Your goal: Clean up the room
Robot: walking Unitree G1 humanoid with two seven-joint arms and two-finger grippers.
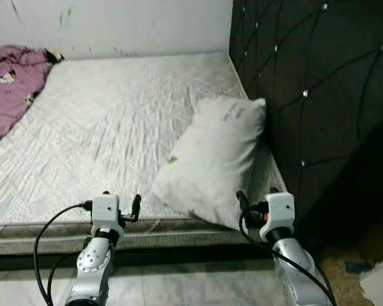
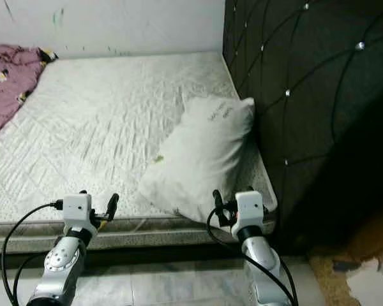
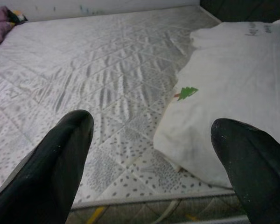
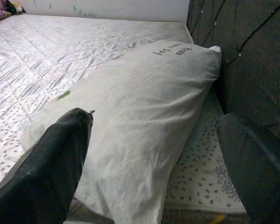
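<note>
My 2 grippers, left [image 1: 120,205] and right [image 1: 255,199], hover spread wide and holding nothing at the mattress [image 1: 108,127] edge. A white pillow [image 1: 210,159] lies askew against the headboard [image 1: 313,83], its corner overhanging; a shallow pinch there may slip and drop it to the floor.

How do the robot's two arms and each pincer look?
Both arms are silver metal with round joints, each ending in a white boxy wrist block. Loose black cables loop beside each forearm. The left pincer and right pincer each have two long black fingers.
</note>
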